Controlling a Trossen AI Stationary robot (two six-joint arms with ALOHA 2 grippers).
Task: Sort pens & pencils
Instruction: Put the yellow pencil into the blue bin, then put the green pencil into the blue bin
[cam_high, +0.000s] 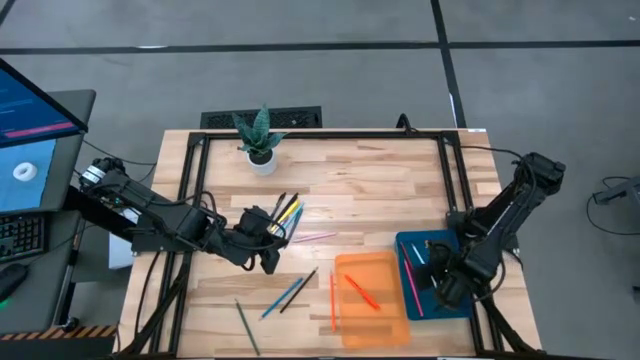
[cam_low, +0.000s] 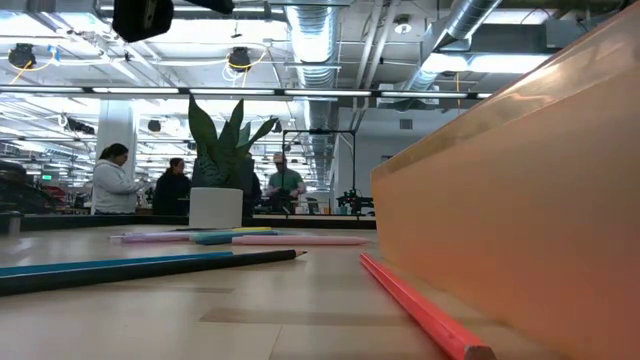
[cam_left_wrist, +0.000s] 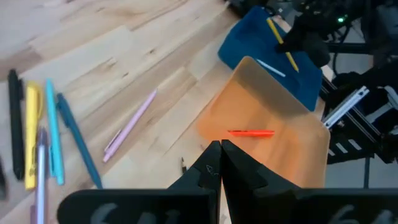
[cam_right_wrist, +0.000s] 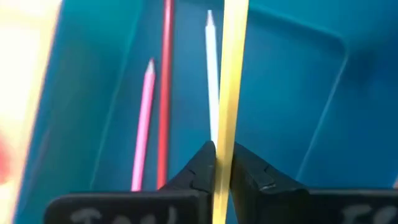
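My right gripper (cam_right_wrist: 222, 163) hangs over the blue tray (cam_high: 428, 250) at the right, shut on a yellow pencil (cam_right_wrist: 231, 74). A pink (cam_right_wrist: 144, 118), a red (cam_right_wrist: 165, 87) and a white pencil (cam_right_wrist: 211, 68) lie flat in that tray. The orange tray (cam_high: 385, 315) beside it holds a red pen (cam_high: 362, 292). My left gripper (cam_left_wrist: 219, 157) is shut and empty, raised above the table beside a loose bunch of pens (cam_high: 286, 214). A pink pen (cam_high: 315, 238), a blue and a black pencil (cam_high: 290, 292), a green one (cam_high: 246, 326) and an orange one (cam_high: 332, 300) lie flat on the wood. My right gripper pinches the yellow pencil's shaft (cam_right_wrist: 224, 140) between its two fingers, coming from above and pointing down. The fingers lie across the pencil, which runs on past them both ways. It is above the pencils in the blue tray; whether an end touches the tray I cannot tell.
A potted plant (cam_high: 260, 140) stands at the far edge. A black frame (cam_high: 320, 134) runs round the tabletop. In the low view the orange tray's wall (cam_low: 520, 190) fills the right side, with a red-orange pencil (cam_low: 420, 312) along its foot. People stand in the room behind.
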